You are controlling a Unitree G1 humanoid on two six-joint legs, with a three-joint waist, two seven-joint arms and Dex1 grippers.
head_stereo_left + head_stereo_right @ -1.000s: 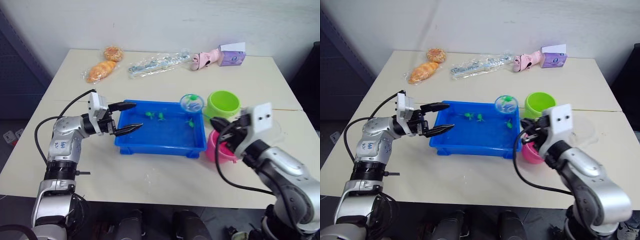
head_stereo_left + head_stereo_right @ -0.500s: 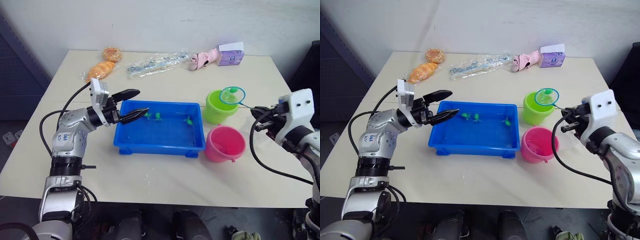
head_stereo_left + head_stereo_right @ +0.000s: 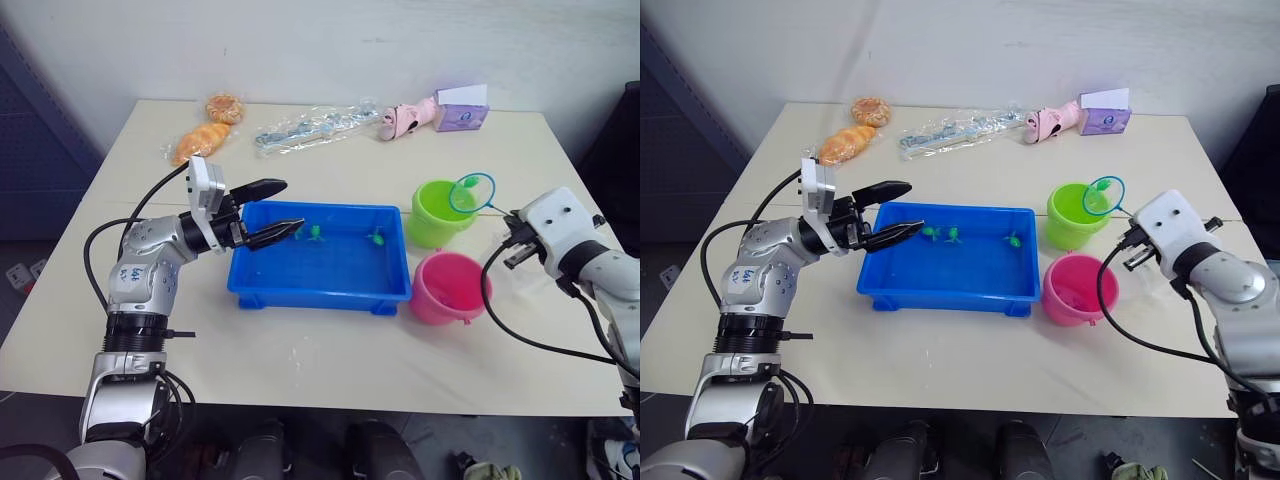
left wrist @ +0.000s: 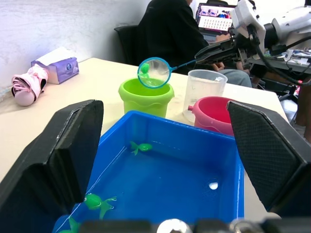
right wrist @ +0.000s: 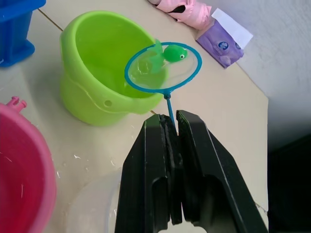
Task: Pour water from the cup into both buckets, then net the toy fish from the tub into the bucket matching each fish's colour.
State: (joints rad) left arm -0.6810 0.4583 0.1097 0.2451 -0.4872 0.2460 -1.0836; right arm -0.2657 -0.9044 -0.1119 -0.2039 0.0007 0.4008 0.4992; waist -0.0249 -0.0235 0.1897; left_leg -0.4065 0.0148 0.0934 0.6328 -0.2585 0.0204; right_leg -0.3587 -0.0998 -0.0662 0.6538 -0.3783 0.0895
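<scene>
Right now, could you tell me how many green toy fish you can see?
4. One green fish lies in the net over the lime green bucket; three are in the blue tub. Others may be hidden inside the buckets.

Head stereo pair: high vantage, looking forward and down over the whole desk (image 3: pixel 330 350); the two eyes sit slightly apart, so both carry the same scene.

Left wrist camera: low, close behind the left pincer (image 4: pixel 165 160), looking along its fingers over the tub (image 4: pixel 184 179) toward the green bucket (image 4: pixel 146 97) and net (image 4: pixel 154 73) beyond.

Right wrist camera: close above the right pincer (image 5: pixel 172 160), looking down its fingers at the net hoop just ahead, over the green bucket.

Shared by both wrist views: net, green bucket, pink bucket (image 5: pixel 19 179).
</scene>
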